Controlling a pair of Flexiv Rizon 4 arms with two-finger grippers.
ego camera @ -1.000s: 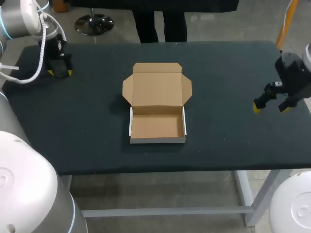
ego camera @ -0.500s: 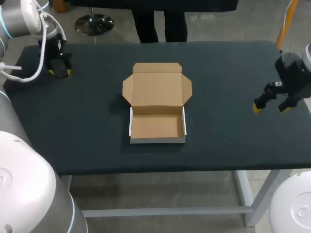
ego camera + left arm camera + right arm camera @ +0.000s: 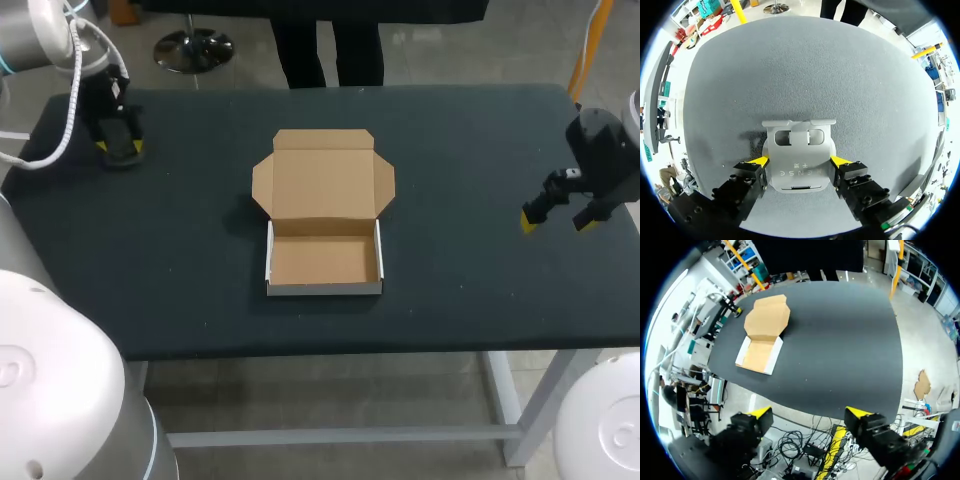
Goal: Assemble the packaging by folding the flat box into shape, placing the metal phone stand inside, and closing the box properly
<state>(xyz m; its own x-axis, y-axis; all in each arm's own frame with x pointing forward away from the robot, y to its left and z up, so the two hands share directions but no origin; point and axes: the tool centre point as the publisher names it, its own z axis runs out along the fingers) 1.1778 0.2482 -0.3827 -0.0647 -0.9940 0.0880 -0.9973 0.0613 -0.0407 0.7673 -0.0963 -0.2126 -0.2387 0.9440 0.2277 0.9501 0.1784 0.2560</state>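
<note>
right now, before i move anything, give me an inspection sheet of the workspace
surface: dark table
job's things: cardboard box folded, lid open flat, tray empty; metal phone stand lying near the far left corner
clutter: nothing seen
grippers: left gripper shut on the stand; right gripper open, empty, at the right edge
cables: white cable along the left arm
surroundings: person standing behind the far edge, legs visible; round chair base and orange pole behind the table

A table (image 3: pixel 480 300) with a dark, matte, finely textured top was seen, evenly lit, with no strong shadows cast on it. Under the table's near edge, a pale metal crossbar (image 3: pixel 340 436) and a pale leg (image 3: pixel 503 395) were visible.
</note>
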